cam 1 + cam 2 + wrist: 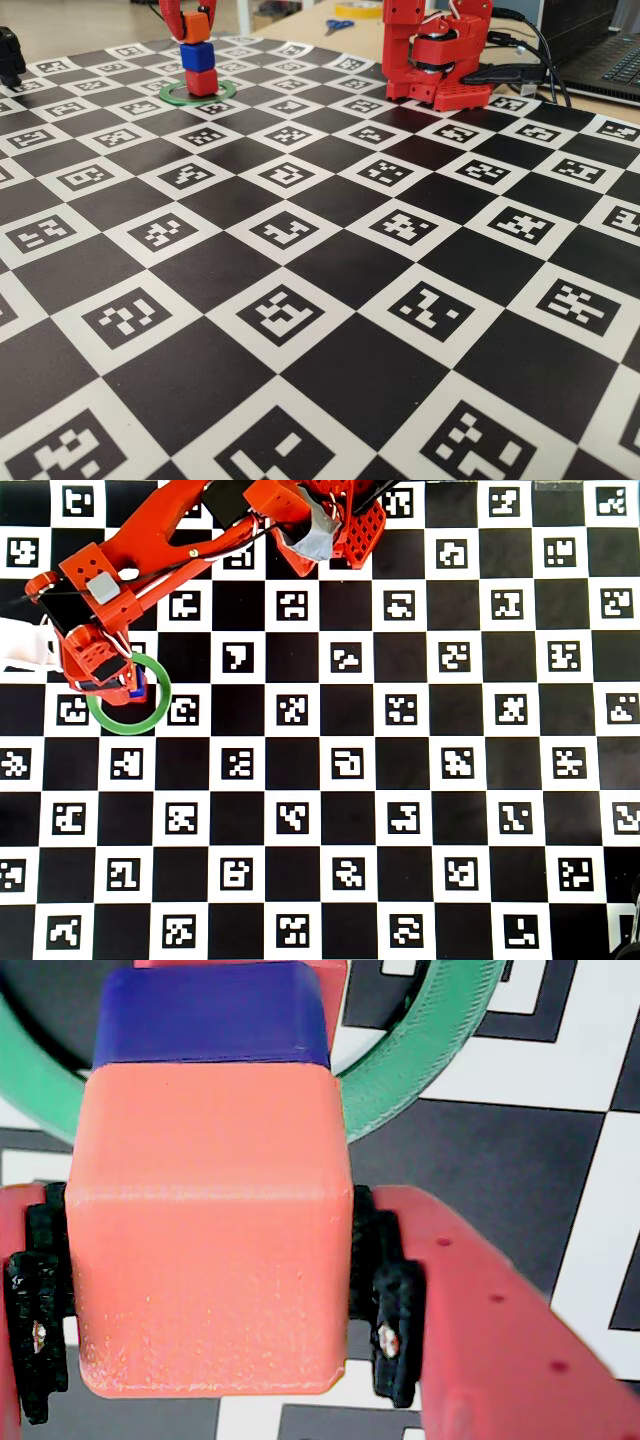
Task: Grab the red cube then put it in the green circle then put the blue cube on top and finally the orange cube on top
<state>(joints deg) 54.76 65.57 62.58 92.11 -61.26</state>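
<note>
The red cube [201, 82] stands inside the green circle [226, 92] at the far left of the fixed view, with the blue cube [197, 55] stacked on it. The orange cube [195, 27] is directly over the blue one, touching or nearly so. My gripper [190, 22] is shut on its sides. In the wrist view the orange cube [210, 1250] fills the space between the black pads [395, 1300] of my gripper [210, 1300]. The blue cube [212, 1015] and green circle [420, 1050] lie beyond it. From overhead, my gripper [112, 685] covers the stack inside the green circle [152, 720]. Only a blue cube [139, 692] edge shows.
The arm's red base [435, 60] stands at the back right of the checkered marker mat [300, 300], with black cables [510, 70] and a laptop [610, 55] beside it. Scissors [338, 25] lie on the table behind. A black object [10, 55] sits at the left edge.
</note>
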